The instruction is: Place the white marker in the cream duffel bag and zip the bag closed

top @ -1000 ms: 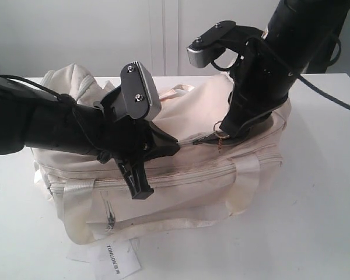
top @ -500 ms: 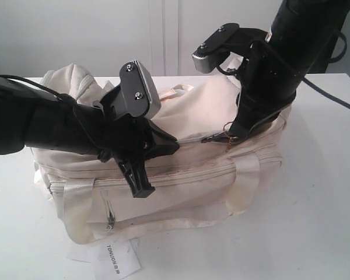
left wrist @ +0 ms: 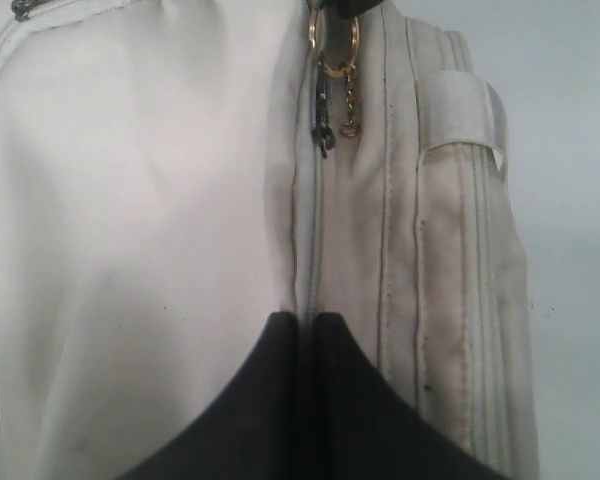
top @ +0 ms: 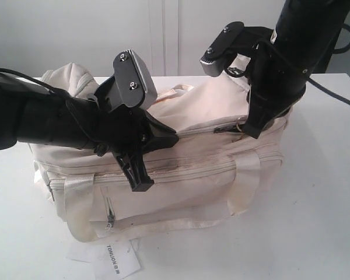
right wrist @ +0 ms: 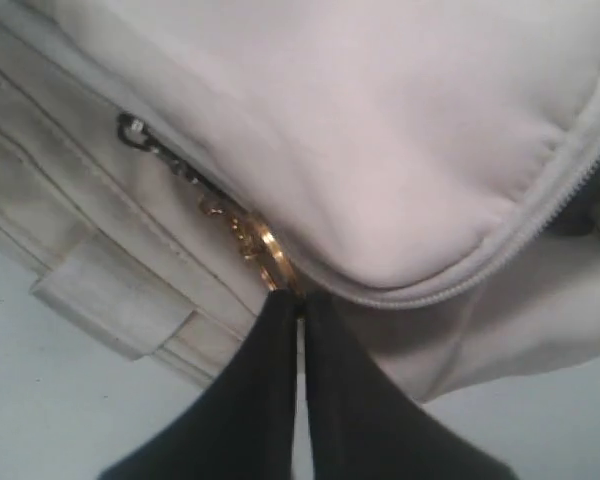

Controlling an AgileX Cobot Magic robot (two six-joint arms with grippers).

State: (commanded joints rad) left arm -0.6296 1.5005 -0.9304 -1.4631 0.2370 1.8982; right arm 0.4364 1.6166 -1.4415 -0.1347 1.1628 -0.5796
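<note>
**Bag** [top: 210, 169]: cream duffel, lying on the white bench [top: 326, 192] with one long side toward the exterior camera. The pocket zip [top: 108, 210] is on that near face. A printed paper tag [top: 114, 256] lies on the bench at the bag's near bottom edge.

**Left tool** [left wrist: 306, 320]: down on the top of the bag, about midway along its length. The jaws are pressed together, with the tips set on the zip seam [left wrist: 312, 230] at the edge of the top flap. Whether cloth is caught between them cannot be told. The arm behind it crosses over the bag's left end as the exterior view shows it.

**Right tool** [right wrist: 300, 300]: on the same seam, toward the bag's right end in the exterior view, above the near strap [top: 245, 181]. The jaws are closed to a slit and grip a gold ring [right wrist: 273, 255] at their tips. A short gold chain [right wrist: 220, 212] and a dark pull tab [right wrist: 145, 135] trail from the ring, both lying against the bag.

**Seam**: between the two tools it runs straight and narrow. The flap cloth bulges up alongside it.

**Spacing**: the tools stand well apart along the seam and do not touch each other.
</note>
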